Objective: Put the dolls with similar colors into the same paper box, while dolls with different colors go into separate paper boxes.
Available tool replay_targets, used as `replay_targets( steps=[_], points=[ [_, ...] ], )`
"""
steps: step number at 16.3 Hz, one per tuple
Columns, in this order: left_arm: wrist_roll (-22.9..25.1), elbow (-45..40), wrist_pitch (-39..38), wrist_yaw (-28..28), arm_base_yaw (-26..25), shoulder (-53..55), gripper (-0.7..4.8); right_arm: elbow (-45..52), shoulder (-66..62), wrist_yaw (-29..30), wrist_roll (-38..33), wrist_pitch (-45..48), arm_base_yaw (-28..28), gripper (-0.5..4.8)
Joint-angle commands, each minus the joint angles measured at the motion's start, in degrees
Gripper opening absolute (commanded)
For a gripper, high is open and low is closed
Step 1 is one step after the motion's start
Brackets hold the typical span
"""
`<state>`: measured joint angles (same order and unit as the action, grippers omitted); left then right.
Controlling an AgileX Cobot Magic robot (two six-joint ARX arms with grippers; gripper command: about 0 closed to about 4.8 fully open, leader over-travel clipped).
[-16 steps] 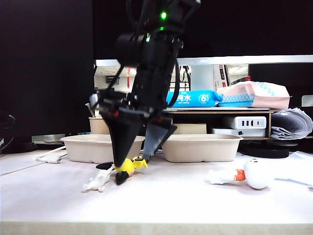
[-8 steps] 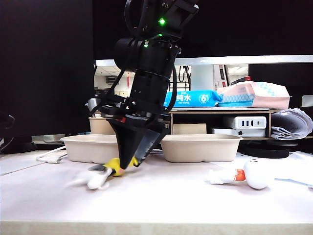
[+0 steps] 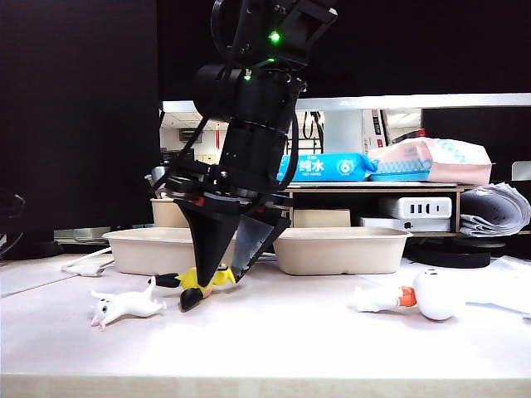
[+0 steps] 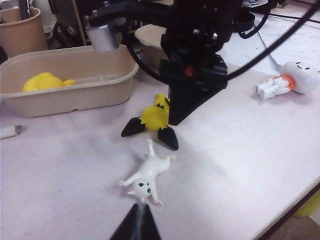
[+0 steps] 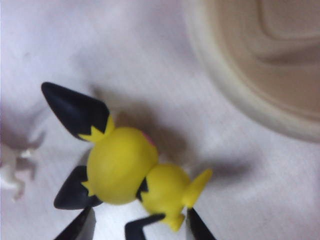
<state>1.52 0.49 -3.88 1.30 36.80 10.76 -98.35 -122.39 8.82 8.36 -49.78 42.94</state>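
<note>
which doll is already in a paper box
The yellow duck-like doll, lying in the paper box on the exterior view's left. The yellow-and-black doll, white animal doll and round-headed white doll all lie on the table.

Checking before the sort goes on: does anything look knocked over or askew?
Yes. The slim white doll lies on its side on the table, apart from the yellow-and-black doll, which lies tipped between the right tool's fingers.
</note>
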Motion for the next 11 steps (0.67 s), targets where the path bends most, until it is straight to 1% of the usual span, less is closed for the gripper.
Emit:
replay_targets(
  steps=[1, 4, 6, 8, 11],
  points=[
    [0.0, 0.0, 0.5, 0.0, -0.1, 0.0, -0.05, -0.3, 0.2, 0.3, -4.0, 1.0, 0.2, 3.28],
    [0.0, 0.0, 0.5, 0.0, -0.1, 0.0, -0.05, -0.3, 0.2, 0.6, -5.4, 3.0, 0.3, 3.28],
    [0.0, 0.0, 0.5, 0.0, -0.1, -0.1, -0.05, -0.3, 0.2, 1.9, -7.4, 4.6, 0.7, 3.29],
    [0.0, 0.0, 0.5, 0.0, -0.1, -0.1, -0.05, -0.3, 0.2, 2.7, -6.6, 5.7, 1.3, 3.29],
    [0.0, 0.0, 0.5, 0.0, -0.1, -0.1, -0.05, -0.3, 0.2, 2.3, -6.4, 5.9, 1.5, 3.29]
  ],
)
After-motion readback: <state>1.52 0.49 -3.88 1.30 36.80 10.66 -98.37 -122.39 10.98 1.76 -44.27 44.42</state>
